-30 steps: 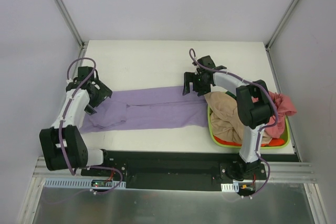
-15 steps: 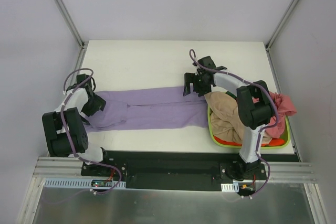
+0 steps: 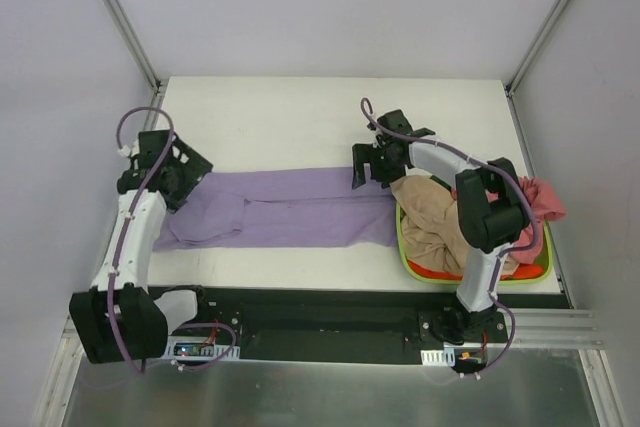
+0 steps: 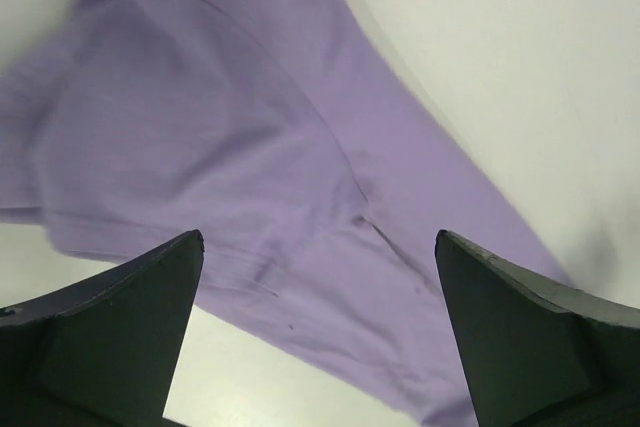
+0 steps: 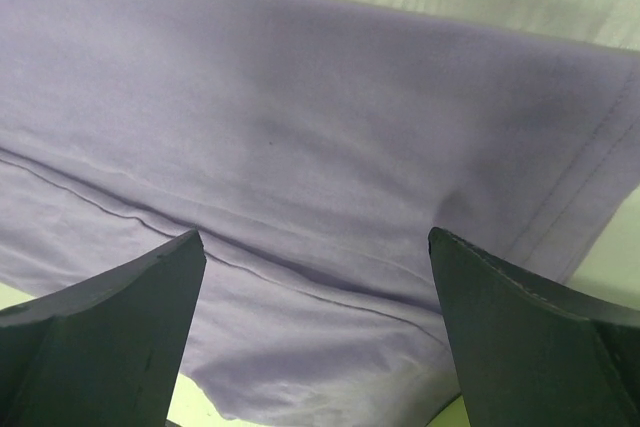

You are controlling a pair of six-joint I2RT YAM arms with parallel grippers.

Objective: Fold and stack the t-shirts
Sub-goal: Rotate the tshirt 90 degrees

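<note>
A lavender-purple t-shirt lies folded into a long band across the white table, from the left arm to the basket. My left gripper hangs open just above its left end, with the purple cloth showing between the fingers. Open as well, my right gripper hovers over the band's right end, nothing held. A tan-beige t-shirt is heaped in the basket, with a pinkish-red t-shirt draped over the basket's far right rim.
The lime-green plastic basket stands at the table's right front corner, and its rim touches the purple band's right end. White walls with metal posts close in the table on three sides. A black rail runs along the near edge.
The left arm has risen a little, and the left gripper still stands over the shirt's left end. The right arm has barely moved.
</note>
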